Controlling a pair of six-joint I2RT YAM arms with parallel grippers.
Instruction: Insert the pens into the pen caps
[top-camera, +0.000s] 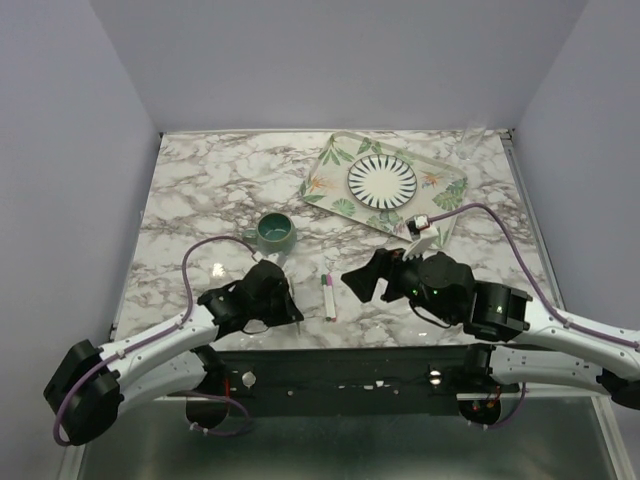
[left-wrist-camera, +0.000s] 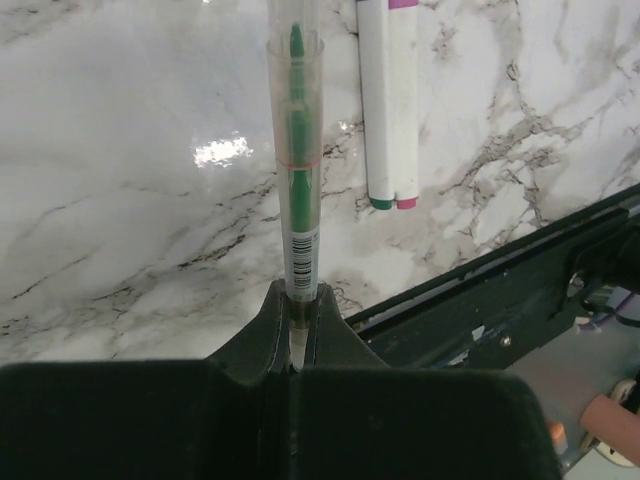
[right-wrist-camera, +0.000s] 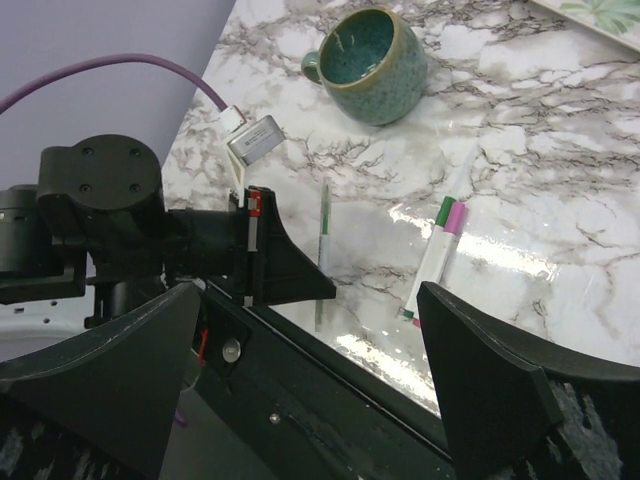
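Even, diffuse light from above fills the pale-walled enclosure, leaving the marble table (top-camera: 200, 190) bright and the shadows under both arms soft. The polished stone throws back white glare: one small patch in the left wrist view, broader streaks in the right wrist view. Close to the lens, the left gripper (left-wrist-camera: 298, 300) is a dark, underexposed mass, though the clear pen (left-wrist-camera: 296, 150) it pinches is sharp. The fingers (right-wrist-camera: 490, 390) of the right gripper (top-camera: 362, 282) loom black and blurred at the lower corners of its own view. The top view is mildly soft
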